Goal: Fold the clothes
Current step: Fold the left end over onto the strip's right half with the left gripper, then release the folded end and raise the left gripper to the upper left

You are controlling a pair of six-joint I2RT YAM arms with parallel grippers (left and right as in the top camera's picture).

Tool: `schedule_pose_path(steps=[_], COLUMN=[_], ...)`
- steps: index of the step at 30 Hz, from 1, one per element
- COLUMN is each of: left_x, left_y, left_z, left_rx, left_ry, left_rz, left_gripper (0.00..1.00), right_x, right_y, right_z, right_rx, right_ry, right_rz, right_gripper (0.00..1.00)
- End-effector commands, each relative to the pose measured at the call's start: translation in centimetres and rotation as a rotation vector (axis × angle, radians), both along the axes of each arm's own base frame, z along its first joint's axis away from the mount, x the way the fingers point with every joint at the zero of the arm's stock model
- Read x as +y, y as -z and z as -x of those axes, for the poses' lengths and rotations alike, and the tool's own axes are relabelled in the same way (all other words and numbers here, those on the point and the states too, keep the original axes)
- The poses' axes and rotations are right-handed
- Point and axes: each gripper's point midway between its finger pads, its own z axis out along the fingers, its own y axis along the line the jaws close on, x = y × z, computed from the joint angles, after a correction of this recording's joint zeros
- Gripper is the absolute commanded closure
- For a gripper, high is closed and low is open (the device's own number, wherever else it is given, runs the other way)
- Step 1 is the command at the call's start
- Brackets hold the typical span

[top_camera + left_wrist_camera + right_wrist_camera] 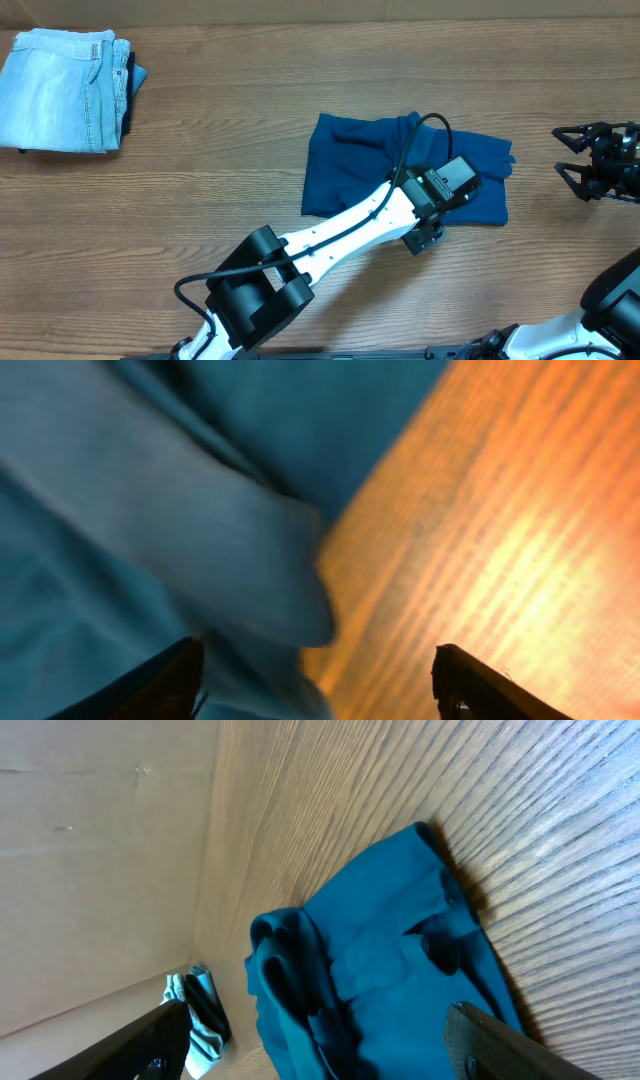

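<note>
Robot lab bench, by the look: bare wood-grain tabletop (pixel 250 130), plain beige board (pixel 100 870) along the far edge, cabled left arm (pixel 340 225) and right arm (pixel 610 300) reaching in from the near side.

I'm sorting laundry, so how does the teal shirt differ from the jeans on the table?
The polo shirt is deep teal; the jeans are pale washed blue. On the table, the shirt lies near the middle, the jeans at the far left corner. The shirt is rumpled, with the left gripper open over its edge; the jeans sit neatly folded, untouched. Both are cloth lying on the wood.
</note>
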Motion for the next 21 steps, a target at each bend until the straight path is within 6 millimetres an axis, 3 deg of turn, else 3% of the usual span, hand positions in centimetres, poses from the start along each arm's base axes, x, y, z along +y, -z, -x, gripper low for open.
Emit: schedule_pose_path(steps=[1,5,13,15,18,21], left_x=[1.7,1.4,1.5,1.1,0.3,-1.1], left_y=[0.7,1.3,2.4,2.4,2.0,0.4], left_z=[-2.2,-2.9,-1.6,-1.7,-1.8,-2.6], left_rx=[-0.063,-0.076,-0.049,-0.05,-0.049,-0.075], left_ry=[-0.069,-0.075,-0.032,-0.031,-0.027,-0.041], left_rz=[-0.046,-0.013,-0.031,-0.014,0.02,0.077], left_gripper=[0.27,0.44,0.46,0.55,0.89,0.96], right_x=[0.2,0.2,0.2,0.2,0.2,0.2], right_y=[-0.2,-0.2,-0.2,-0.2,-0.2,-0.2], right_z=[-0.1,-0.1,0.0,0.0,0.0,0.0], right_rx=[-0.015,-0.015,-0.013,-0.013,-0.013,-0.013], right_ry=[-0.006,-0.005,-0.005,-0.005,-0.005,-0.005], right_rz=[-0.011,-0.012,-0.013,-0.013,-0.014,-0.014], right_gripper=[0.15,0.16,0.16,0.16,0.16,0.16])
